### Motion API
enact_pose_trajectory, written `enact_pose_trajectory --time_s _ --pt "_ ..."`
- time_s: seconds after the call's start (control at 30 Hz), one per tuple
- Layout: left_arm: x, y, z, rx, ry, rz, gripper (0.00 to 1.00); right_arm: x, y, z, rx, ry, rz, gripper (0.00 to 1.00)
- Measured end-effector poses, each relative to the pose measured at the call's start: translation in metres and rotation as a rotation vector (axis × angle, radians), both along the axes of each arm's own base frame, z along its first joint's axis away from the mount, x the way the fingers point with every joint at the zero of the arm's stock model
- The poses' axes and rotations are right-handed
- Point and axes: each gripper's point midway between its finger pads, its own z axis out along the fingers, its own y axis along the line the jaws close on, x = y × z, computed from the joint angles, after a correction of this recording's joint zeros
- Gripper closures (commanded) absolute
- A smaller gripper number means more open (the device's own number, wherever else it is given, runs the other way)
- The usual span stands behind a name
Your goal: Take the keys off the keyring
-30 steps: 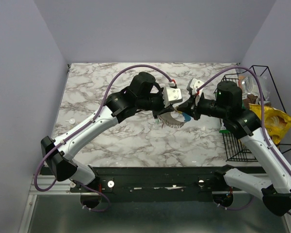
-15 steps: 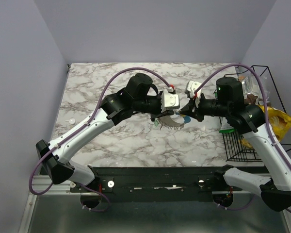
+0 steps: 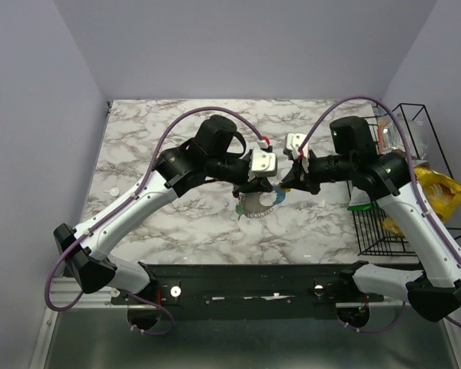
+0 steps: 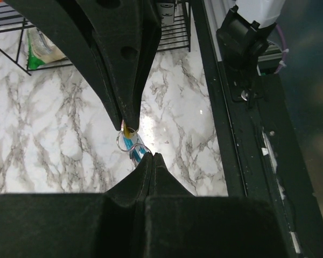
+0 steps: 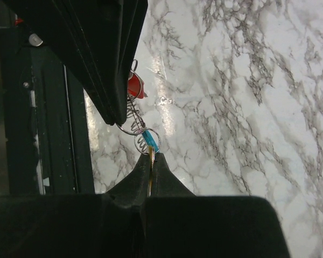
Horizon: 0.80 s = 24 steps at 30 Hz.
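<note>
The two arms meet tip to tip over the middle of the marble tabletop (image 3: 154, 146). The left tool (image 4: 151, 159) is pinched tight on the keyring (image 3: 253, 206), which hangs just below both tools. The right tool (image 5: 151, 158) is clamped on a thin yellow key (image 4: 128, 130). A red key (image 5: 135, 86) sits beside the left tool.
</note>
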Motion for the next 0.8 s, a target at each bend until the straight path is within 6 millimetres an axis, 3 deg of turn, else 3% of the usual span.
enact_pose_trajectory --time_s 0.47,0.73,0.8 --pt "-0.026 0.009 -0.021 0.066 0.215 -0.045 1.0 -0.023 0.026 -0.024 -0.025 0.085 0.152 0.99" --pt "-0.03 0.009 -0.018 0.05 0.205 -0.08 0.99 -0.021 0.022 -0.019 -0.017 0.046 0.08 0.99" --pt "-0.029 0.009 -0.017 0.046 0.199 -0.081 0.8 -0.02 0.021 -0.017 -0.017 0.036 0.063 0.99"
